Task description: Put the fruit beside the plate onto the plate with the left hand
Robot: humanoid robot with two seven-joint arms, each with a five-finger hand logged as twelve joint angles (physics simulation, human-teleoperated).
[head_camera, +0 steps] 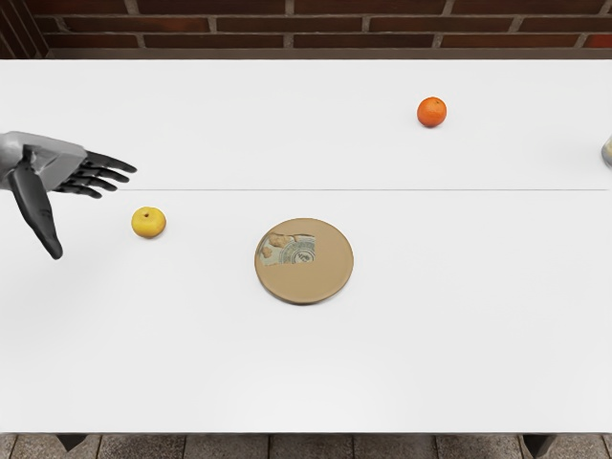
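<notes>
The left hand (59, 172) comes in at the left edge of the white table (430, 335), its fingers spread and relaxed, grasping nothing. The yellow fruit (148, 222) lies on the table just right of the hand and a little nearer, not touching it. It is to the left of the brown plate (325, 279), apart from it. An orange (431, 112) lies far right, well apart from the plate
</notes>
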